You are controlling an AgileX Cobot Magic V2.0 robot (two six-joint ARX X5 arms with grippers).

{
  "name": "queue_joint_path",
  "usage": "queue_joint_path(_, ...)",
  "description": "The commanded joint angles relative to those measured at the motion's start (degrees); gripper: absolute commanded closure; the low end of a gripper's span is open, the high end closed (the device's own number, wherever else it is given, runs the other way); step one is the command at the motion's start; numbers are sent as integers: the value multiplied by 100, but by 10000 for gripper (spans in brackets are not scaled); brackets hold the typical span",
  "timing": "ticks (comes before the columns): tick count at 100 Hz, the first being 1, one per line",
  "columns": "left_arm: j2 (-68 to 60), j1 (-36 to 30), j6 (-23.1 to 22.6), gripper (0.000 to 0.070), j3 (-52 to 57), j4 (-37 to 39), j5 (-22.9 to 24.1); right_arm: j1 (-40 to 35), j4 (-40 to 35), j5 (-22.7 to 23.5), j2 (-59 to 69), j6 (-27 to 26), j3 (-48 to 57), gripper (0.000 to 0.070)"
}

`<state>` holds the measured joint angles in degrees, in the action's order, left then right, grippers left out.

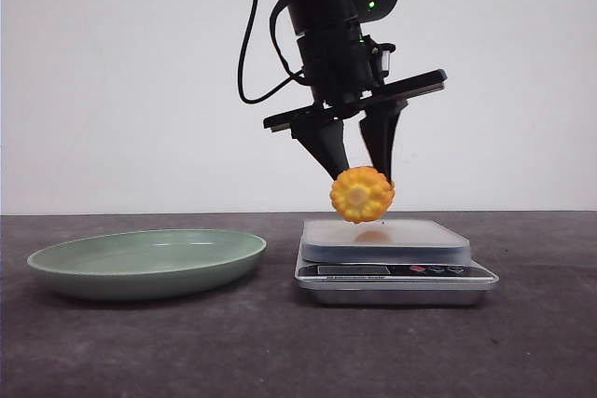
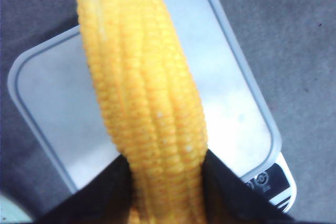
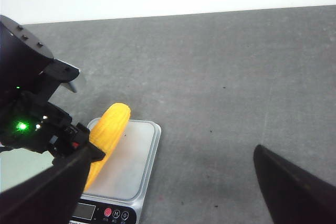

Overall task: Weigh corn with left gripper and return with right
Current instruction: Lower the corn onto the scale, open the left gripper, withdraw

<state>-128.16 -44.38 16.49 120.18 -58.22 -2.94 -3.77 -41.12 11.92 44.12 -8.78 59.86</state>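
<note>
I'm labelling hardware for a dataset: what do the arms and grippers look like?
The left gripper is black: two tapered, wedge-shaped fingers under a flat crossbar, a bulky wrist with a green light, and loose black cables. Of the right gripper, only dark tapered fingers show.

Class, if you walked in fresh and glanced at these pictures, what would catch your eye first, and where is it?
The bright yellow corn stands out first, pinched in the left claw and hanging just above the platform of the kitchen scale, not yet resting on it. Next comes the pale green plate, lying on the dark table to the scale's left.
</note>
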Motion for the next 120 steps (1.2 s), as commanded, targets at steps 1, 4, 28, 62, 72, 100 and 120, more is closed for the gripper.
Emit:
queue_joint_path(1,-144,-77,116,466,205,50,-11,-22,37,2,35,44,103,73)
queue_joint_path(4,-144,-83,116,464,205,52,-9,-22,35,2,35,44,103,73)
queue_joint_path(28,-144,-96,140,248,205,63,-4,-22,17,4,33,44,103,73)
queue_joint_path(62,-129,-103,94,219,240,61,111,-22,-42,-13,33,48,103,73)
queue_joint_path(72,63,-101,-63,219,382,-11,212,-22,-46,-15,35,46,103,73)
queue_joint_path(100,1239,-4,-557,220,1167,-361,868,-22,-77,-11,35,46,103,73)
queue_joint_path(120,2826,369,-754,221,1224,-474,1641,-22,-101,-9,35,48,103,73)
